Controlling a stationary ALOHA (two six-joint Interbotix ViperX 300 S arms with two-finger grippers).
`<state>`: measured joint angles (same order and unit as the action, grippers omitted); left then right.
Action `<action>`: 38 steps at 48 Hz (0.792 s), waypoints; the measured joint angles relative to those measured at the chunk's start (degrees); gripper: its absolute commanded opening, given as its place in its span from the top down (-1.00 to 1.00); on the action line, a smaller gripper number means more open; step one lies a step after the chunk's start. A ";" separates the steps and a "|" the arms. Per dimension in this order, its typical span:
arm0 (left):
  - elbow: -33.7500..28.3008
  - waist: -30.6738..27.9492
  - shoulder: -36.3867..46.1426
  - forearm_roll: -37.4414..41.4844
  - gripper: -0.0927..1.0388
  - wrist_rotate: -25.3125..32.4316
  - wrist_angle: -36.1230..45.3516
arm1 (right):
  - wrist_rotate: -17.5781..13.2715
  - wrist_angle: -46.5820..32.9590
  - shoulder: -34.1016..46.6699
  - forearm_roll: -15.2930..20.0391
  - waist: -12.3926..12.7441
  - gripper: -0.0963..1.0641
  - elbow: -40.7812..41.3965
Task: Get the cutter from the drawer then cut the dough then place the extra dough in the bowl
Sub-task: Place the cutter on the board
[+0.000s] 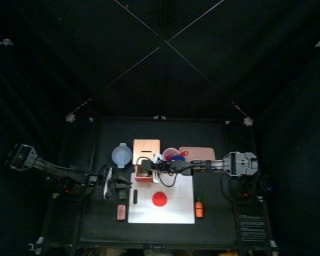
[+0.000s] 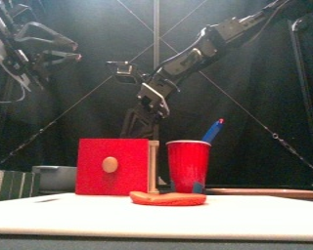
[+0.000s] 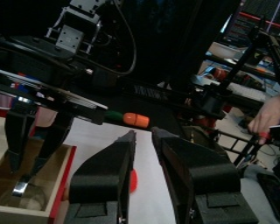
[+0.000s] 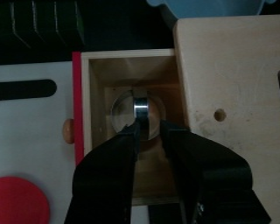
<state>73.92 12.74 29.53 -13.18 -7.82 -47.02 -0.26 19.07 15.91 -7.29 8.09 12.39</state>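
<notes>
The wooden box (image 4: 230, 70) has its drawer pulled out, red front (image 2: 113, 166) facing the table's front. The round metal cutter (image 4: 140, 107) lies inside the drawer. My right gripper (image 4: 154, 131) reaches down into the drawer from the right (image 1: 156, 163), jaws open around the cutter's wire handle. The flat red dough (image 2: 168, 198) rests on the white cutting board (image 1: 190, 190) in front of the box. My left gripper (image 3: 147, 138) hangs open and empty, raised at the board's left side (image 1: 107, 180).
The blue-grey bowl (image 1: 120, 153) sits left of the box. A red cup (image 2: 188, 164) holding a blue toy knife (image 2: 214, 130) stands right of the drawer front, close under the right arm.
</notes>
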 measured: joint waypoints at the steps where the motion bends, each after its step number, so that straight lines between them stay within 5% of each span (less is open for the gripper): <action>1: 0.00 0.00 -0.09 0.00 -0.34 0.00 0.00 | 0.00 -0.09 0.00 0.00 -0.09 -0.34 -0.09; 38: 0.88 0.00 0.00 -2.20 -0.33 0.00 0.00 | 0.00 0.53 1.76 0.09 -0.44 -0.53 -3.08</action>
<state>74.79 12.74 29.53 -15.38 -7.82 -47.02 -0.26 19.60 17.67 -7.21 7.65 9.32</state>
